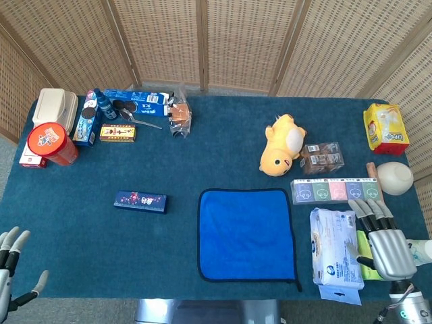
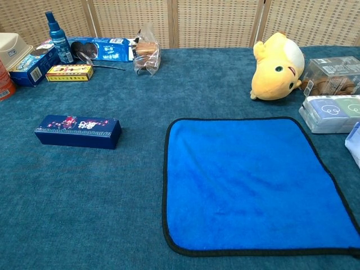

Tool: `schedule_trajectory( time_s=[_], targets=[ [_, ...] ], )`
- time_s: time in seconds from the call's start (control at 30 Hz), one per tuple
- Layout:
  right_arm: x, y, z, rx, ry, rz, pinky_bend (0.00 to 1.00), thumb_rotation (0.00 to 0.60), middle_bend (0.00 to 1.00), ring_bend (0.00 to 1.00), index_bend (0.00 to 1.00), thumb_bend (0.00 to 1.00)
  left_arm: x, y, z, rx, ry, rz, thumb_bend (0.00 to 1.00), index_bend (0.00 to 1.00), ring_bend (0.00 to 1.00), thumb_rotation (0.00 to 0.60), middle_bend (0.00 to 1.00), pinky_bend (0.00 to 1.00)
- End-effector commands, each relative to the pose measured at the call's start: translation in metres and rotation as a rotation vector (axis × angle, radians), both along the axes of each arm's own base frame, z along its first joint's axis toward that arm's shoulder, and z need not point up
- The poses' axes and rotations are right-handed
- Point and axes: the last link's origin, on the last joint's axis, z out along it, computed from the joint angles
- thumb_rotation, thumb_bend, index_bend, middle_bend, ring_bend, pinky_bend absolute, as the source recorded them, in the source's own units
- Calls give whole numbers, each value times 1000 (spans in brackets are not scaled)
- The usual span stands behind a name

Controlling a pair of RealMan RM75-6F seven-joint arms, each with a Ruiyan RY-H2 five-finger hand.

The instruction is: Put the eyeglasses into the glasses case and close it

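Right, glasses case (image 1: pixel 140 201) lies shut, long axis along the table's (image 1: pixel 223 142) front edge, left of centre, so my left hand (image 1: pixel 9 273), fingers spread, empty at the front-left corner, is nearer vs right hand (image 1: pixel 385 239), also empty.

Matt, napped dark-teal cloth covers the table (image 2: pixel 84 214). On it at six o'clock lies a bright blue cloth (image 2: pixel 247 180), soft and fuzzy, bound in black edging. The glasses case (image 2: pixel 77 131) at nine o'clock looks like smooth printed card with a slight sheen. Plush yellow toy (image 2: pixel 277 66) at two o'clock, fleecy. Clear glossy plastic on the snack bag (image 2: pixel 147 55). Woven cane screens (image 1: pixel 202 40) behind, in wooden frames.
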Motion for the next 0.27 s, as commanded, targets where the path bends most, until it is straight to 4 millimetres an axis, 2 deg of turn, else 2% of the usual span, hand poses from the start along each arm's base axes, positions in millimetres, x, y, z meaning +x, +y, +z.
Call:
schedule_trajectory(
  time_s=[0.03, 0.27],
  targets=[
    [4, -2, -1, 2, 1, 11, 83, 600, 91, 0, 71, 281, -3, 1, 4, 22, -1, 11, 306, 17, 0, 418, 0, 0],
    [6, -2, -1, -10, 4, 4, 84, 600, 91, 0, 71, 280, -6, 11, 4, 20, -9, 8, 305, 17, 0, 421, 0, 0]
  ],
)
